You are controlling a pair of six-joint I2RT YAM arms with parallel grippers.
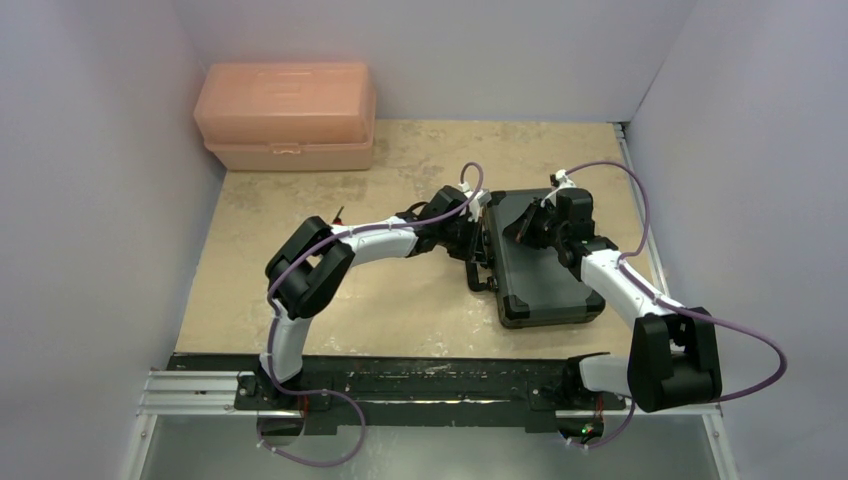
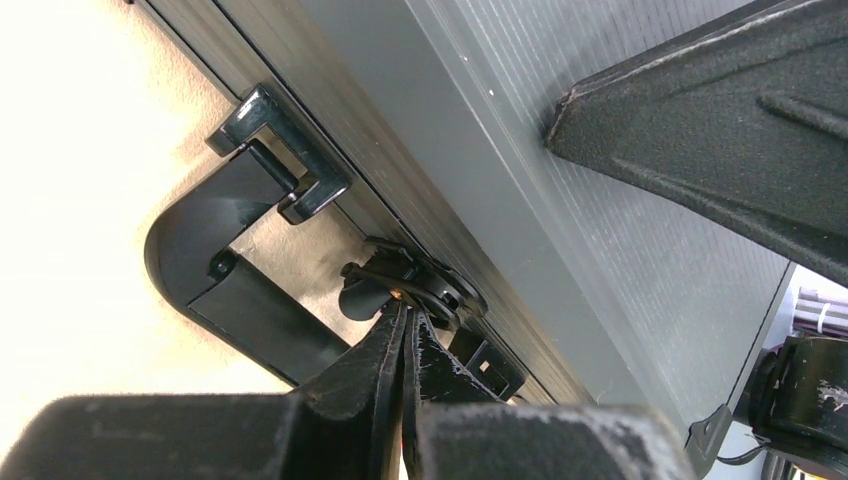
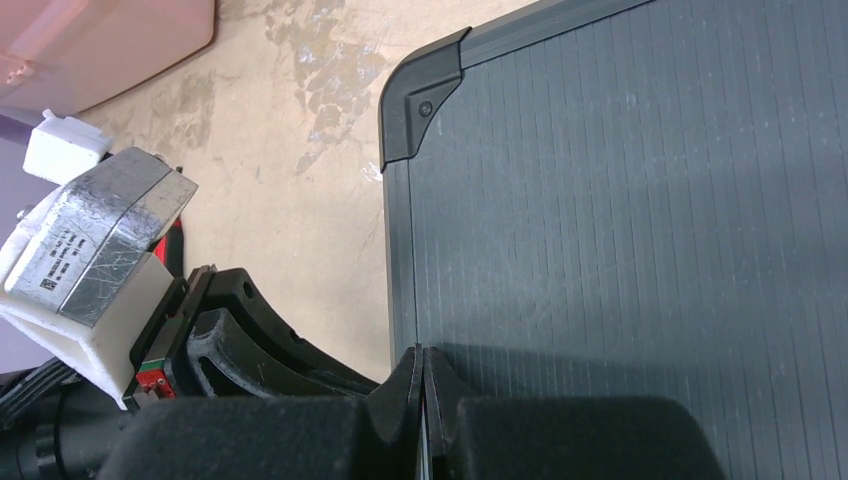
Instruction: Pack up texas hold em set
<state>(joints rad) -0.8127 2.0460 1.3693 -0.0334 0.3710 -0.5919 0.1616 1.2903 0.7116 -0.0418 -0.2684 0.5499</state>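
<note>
Top external view: a black rectangular hard case (image 1: 545, 270), lid closed, lies flat on the tan bench (image 1: 380, 310). Well apart from the case, beyond its far-left corner, stands a peach plastic toolbox (image 1: 287, 115), also closed. At the case's left long edge sits the left claw (image 1: 468, 232). Beside that same edge, nearer the arm bases, the black U-shaped carry handle (image 1: 481, 276) lies flat on the bench. Over the far part of the case lid hangs the right claw (image 1: 527, 228).

Left wrist view: the left claw's fingers are pressed together with nothing between them, their tips at a round black latch (image 2: 425, 285) on the case's handle-side wall.

Right wrist view: the right claw's fingers likewise meet tip to tip, empty, at the ribbed lid near the case's far-left corner cap (image 3: 420, 105). Whether they touch the lid cannot be told.
</note>
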